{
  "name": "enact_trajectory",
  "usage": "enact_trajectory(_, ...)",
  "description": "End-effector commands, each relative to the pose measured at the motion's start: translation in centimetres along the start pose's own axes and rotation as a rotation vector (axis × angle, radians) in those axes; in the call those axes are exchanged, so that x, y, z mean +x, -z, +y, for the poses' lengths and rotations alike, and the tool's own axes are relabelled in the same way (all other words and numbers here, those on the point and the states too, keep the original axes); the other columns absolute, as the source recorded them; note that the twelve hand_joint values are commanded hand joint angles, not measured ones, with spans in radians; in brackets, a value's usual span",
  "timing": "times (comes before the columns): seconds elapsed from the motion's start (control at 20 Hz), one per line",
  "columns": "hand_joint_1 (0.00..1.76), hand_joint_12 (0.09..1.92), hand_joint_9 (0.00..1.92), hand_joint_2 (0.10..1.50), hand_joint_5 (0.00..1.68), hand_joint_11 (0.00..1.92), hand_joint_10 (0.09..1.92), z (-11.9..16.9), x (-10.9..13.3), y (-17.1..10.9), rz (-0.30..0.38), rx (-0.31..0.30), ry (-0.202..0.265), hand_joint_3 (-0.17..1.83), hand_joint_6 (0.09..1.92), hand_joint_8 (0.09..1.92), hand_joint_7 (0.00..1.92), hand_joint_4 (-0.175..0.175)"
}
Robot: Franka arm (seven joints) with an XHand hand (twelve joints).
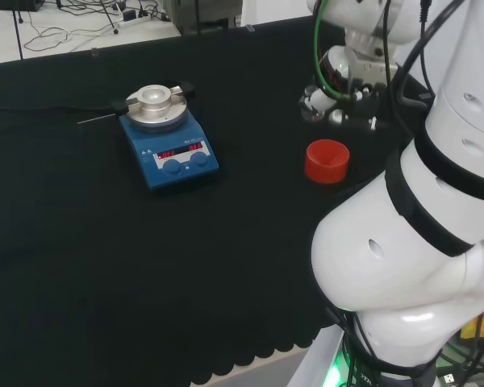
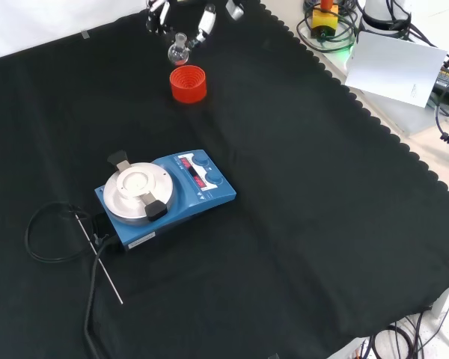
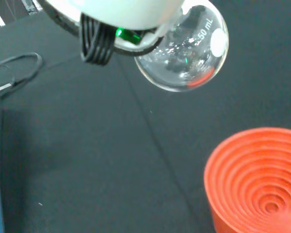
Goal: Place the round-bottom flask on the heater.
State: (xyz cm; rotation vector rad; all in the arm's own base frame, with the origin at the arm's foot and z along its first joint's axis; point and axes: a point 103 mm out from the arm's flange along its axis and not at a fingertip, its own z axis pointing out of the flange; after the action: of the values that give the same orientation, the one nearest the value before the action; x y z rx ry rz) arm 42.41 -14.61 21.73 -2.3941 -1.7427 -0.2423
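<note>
1. In the front view, going left to right, the heater (image 2: 165, 197) comes first: a blue box with a round silver plate on top, standing on the black cloth (image 2: 322, 224) well below and apart from the hand. A thin rod (image 2: 99, 258) and a dark cable (image 2: 49, 232) lie on the cloth just left of it.
2. The hand (image 2: 181, 19) is at the top of that view, its fingers (image 2: 206, 22) curled down around the neck of the round-bottom flask (image 2: 178, 52), which it has hold of.
3. The flask hangs from the hand clear of the cloth. Its long axis runs roughly upright, neck up among the fingers and round bulb pointing down.
4. The red ribbed stand (image 2: 188, 83) sits on the cloth just under the hand, its cup empty; the bulb is above it and not touching.
5. In the wrist view the clear bulb (image 3: 184, 53) hangs close beneath the hand (image 3: 116, 12), with the stand (image 3: 259, 187) lower and beside it.
6. In the head view the heater (image 1: 168, 137) stands well to the left of the hand (image 1: 339, 101), and the stand (image 1: 327, 160) just below the hand.
</note>
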Motion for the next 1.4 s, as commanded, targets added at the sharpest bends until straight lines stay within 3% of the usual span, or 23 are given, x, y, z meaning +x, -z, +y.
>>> enact_trajectory(0.05,1.13,1.37,0.68,0.66,1.14,0.27,0.59,1.4,4.1,1.3,-0.005,0.020,0.038,0.79,0.97,0.70,0.47,0.016)
enact_trajectory(0.25,1.13,1.37,0.68,0.66,1.14,0.26,0.59,2.7,5.8,1.5,0.004,0.030,0.051,0.79,0.97,0.70,0.47,0.015)
enact_trajectory(0.95,1.13,1.37,0.67,0.65,1.14,0.26,0.59,7.8,13.1,1.5,0.002,0.063,0.160,0.80,0.97,0.70,0.46,0.012)
enact_trajectory(1.4,1.13,1.37,0.67,0.65,1.14,0.26,0.59,9.5,17.9,0.2,-0.053,0.090,0.196,0.80,0.97,0.70,0.46,0.010)
